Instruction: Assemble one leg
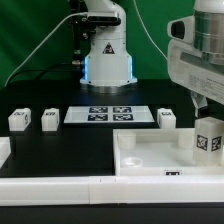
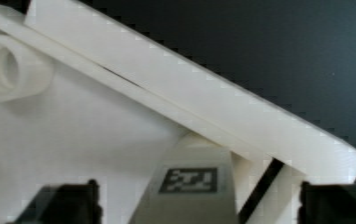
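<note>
Leg [image 1: 208, 138] sits upright between the gripper [image 1: 206, 112] fingers in the tray's [image 1: 140, 150] corner, exterior view; three more legs [image 1: 49, 119] lie well apart from it. Wrist view: open fingers [image 2: 68, 203] flank the tagged leg [image 2: 189, 180] in the tray [image 2: 86, 130].

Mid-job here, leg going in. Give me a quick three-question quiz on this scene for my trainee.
1. Count: how many loose legs stand on the table, away from the pincer?
2. True or false: the marker board lies inside the tray.
3. Pick one: the leg between the pincer's open fingers is in A) the marker board, B) the tray, C) the row of loose legs.

Key: 1) three; 2) false, it lies on the table behind the tray; 3) B.
</note>
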You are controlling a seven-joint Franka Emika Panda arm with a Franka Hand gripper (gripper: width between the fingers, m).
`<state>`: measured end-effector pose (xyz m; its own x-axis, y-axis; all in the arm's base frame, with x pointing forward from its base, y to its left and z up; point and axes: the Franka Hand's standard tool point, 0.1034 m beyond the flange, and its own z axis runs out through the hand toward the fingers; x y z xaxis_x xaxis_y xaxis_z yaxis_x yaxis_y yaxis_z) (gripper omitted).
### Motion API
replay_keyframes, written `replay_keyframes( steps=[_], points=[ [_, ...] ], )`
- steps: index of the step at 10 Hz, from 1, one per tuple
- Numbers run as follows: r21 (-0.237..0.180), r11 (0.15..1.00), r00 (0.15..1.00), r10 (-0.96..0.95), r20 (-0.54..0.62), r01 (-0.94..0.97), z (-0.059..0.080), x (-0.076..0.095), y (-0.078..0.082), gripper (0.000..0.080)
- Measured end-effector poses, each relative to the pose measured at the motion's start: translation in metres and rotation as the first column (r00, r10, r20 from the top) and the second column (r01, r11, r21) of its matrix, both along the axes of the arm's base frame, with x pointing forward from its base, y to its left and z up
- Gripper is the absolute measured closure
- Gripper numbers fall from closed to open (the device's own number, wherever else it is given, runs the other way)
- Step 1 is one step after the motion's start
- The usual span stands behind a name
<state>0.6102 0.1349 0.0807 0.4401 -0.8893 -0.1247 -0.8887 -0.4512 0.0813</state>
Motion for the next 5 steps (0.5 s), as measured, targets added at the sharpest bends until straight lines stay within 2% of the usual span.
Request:
replay_keyframes(
  steps=[1, 3, 5],
  points=[
    [0.008, 0.998, 0.998, 0.069, 0.006, -0.069, 0.0000, 0.0000, 0.0001, 0.0186],
    [0.035, 0.957, 0.957, 0.289, 0.010, -0.289, -0.0008, -0.0024, -0.0009, 0.0161],
    [0.070, 0.828, 0.831, 0.555, 0.037, -0.556, -0.0007, -0.0039, -0.0028, 0.0151]
  ],
)
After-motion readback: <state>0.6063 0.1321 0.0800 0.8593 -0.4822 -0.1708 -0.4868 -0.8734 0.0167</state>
